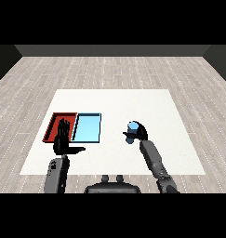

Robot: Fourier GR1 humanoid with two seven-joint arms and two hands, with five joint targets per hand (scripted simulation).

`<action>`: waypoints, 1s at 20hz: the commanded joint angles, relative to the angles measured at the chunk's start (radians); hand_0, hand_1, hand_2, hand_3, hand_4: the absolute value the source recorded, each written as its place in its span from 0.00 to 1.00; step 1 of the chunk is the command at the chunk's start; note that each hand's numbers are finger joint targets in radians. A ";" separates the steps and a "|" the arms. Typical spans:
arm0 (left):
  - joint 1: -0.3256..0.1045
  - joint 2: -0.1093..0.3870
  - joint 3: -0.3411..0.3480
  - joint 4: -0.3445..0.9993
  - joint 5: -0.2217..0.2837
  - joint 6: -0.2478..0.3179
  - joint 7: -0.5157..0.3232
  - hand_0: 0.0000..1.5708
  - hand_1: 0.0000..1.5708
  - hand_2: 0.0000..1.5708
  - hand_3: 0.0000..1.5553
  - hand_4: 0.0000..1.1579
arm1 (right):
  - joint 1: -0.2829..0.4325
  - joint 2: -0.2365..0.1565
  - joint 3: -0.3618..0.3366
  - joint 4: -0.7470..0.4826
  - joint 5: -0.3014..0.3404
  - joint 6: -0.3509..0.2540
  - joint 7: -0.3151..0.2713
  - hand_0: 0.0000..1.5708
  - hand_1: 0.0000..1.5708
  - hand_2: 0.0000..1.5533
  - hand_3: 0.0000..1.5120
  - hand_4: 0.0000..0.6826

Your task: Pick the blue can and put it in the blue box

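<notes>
The black right hand (138, 132) grasps the small blue can (132, 126) right of the light blue tray (87, 128); the left hand (63, 139) hangs released over the red tray (54, 122).

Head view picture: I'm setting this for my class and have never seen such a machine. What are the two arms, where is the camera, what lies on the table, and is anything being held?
The camera sits where the robot's head is, looking down and forward across a white table. The two grey forearms coming in from the lower corners end in black hands. The left hand is open, fingers straight, thumb out, in front of the red tray. Beside that tray lies a light blue tray. The right hand curls round a blue can, to the right of both trays. The can is not yet in the blue tray.
</notes>
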 commanded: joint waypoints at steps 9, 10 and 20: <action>0.060 -0.017 -0.062 0.001 -0.062 -0.007 -0.030 0.00 0.00 0.00 0.00 0.00 | 0.098 -0.039 0.034 -0.258 0.025 0.001 0.067 0.95 0.95 0.94 0.93 0.95; -0.015 -0.042 -0.086 0.056 -0.112 0.050 -0.025 0.00 0.00 0.00 0.00 0.00 | -0.013 -0.038 -0.004 -0.103 0.029 -0.002 -0.002 0.95 0.95 0.93 0.93 0.96; 0.009 -0.043 -0.188 0.099 -0.082 0.047 0.018 0.00 0.00 0.00 0.00 0.00 | 0.054 -0.012 0.074 -0.445 0.034 0.004 0.075 0.92 0.92 0.92 0.93 0.97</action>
